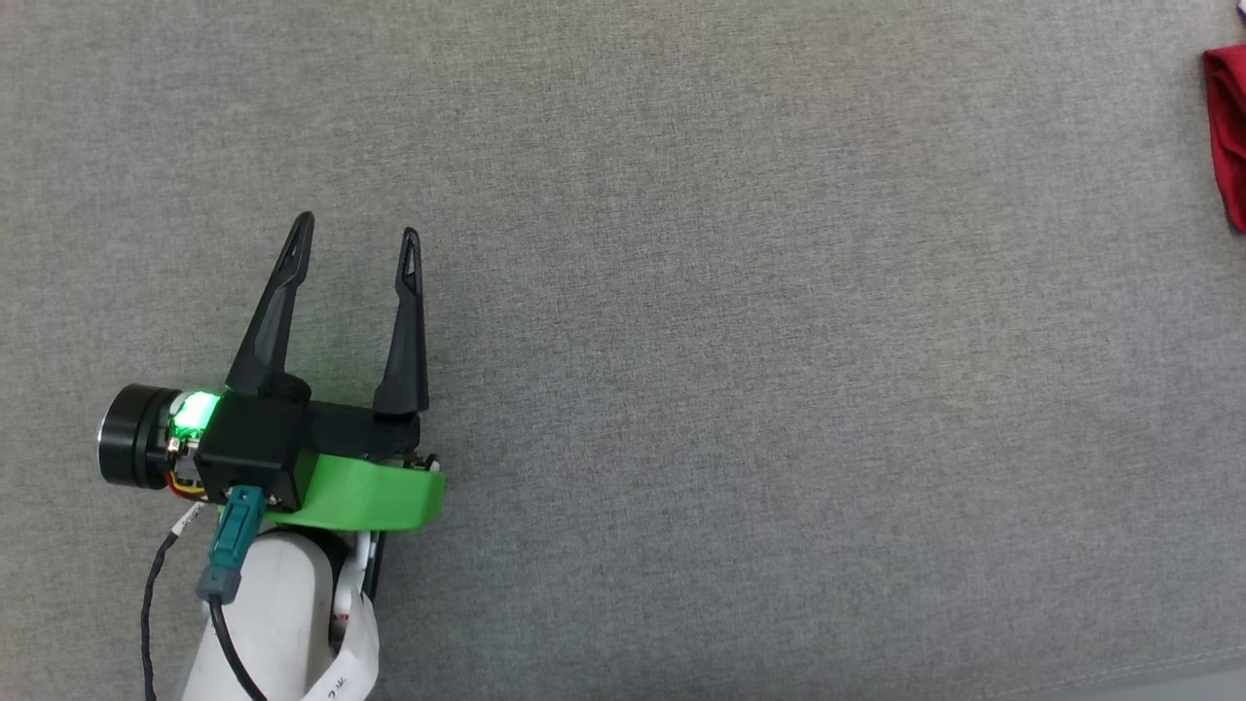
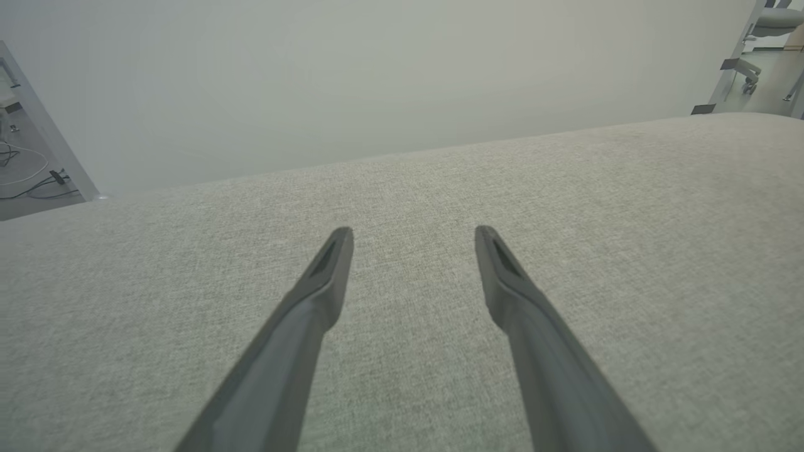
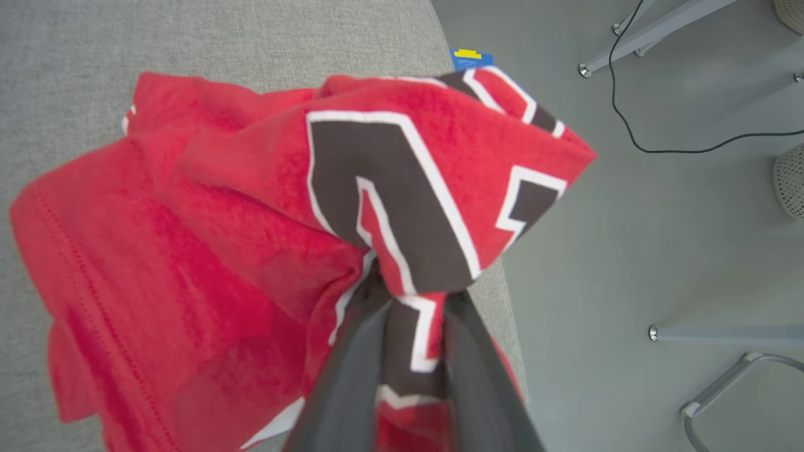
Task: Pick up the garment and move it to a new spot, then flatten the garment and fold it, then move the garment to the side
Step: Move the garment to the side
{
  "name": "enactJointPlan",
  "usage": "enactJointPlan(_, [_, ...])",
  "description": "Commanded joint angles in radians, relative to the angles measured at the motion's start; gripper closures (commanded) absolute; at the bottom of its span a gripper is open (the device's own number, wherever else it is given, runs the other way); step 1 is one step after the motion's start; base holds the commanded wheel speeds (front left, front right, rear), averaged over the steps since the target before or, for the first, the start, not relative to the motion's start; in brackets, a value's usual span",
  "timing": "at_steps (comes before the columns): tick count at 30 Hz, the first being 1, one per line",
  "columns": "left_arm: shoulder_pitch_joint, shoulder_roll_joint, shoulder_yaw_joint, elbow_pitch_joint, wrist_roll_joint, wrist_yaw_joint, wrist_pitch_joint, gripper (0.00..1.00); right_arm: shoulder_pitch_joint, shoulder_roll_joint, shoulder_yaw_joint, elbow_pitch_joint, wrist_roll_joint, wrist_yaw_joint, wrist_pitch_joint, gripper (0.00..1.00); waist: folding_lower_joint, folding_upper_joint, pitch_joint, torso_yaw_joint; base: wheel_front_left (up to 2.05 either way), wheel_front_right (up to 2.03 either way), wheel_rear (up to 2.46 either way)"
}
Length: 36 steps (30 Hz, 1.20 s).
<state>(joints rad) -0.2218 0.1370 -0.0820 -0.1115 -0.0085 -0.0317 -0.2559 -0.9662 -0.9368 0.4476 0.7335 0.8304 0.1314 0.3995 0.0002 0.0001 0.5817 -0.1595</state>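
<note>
The red garment (image 3: 207,251) with black-and-white lettering hangs bunched over the edge of the grey cushion surface (image 3: 220,37) in the right wrist view. My right gripper (image 3: 408,295) is shut on a fold of the garment at the lettering, cloth pinched between its two dark fingers. In the head view a small strip of the garment (image 1: 1228,127) shows at the far right edge. My left gripper (image 1: 355,239) hovers open over bare grey fabric at the lower left, far from the garment. Between its spread fingers (image 2: 326,276) there is nothing.
The grey fabric surface (image 1: 730,341) spans the head view. Past its edge in the right wrist view lies a grey floor with a black cable (image 3: 659,138), metal legs (image 3: 722,333) and a blue-yellow tag (image 3: 471,59). A pale wall (image 2: 377,75) stands behind the surface.
</note>
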Motion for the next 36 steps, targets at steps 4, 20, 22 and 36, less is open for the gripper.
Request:
enactJointPlan(4, [-0.010, 0.006, -0.002, 0.003, 0.003, 0.011, -0.006, 0.00, -0.014, 0.020, 0.009, 0.036, -0.005, -0.001, -0.038, 0.00, -0.0002, -0.0001, -0.038, 0.010, 0.00, 0.00, 0.00])
enactJointPlan(20, [0.092, -0.021, 0.019, 0.055, -0.035, 0.027, -0.006, 0.00, 0.086, 0.061, 0.007, -0.095, -0.129, -0.001, -0.550, 0.00, -0.0002, -0.0001, -0.248, 0.064, 0.00, 0.00, 0.00])
enactJointPlan(22, [0.103, -0.025, 0.021, 0.059, -0.038, 0.027, -0.006, 0.00, 0.109, 0.092, -0.015, -0.116, -0.169, -0.001, -0.610, 0.00, -0.0002, -0.0001, -0.270, 0.075, 0.00, 0.00, 0.00])
enactJointPlan(36, [0.178, -0.050, 0.050, 0.108, -0.056, 0.025, -0.006, 0.00, 0.485, 0.527, -0.401, -0.592, -0.545, -0.001, -0.661, 0.00, -0.0002, -0.0001, -0.408, 0.140, 0.00, 0.00, 0.00])
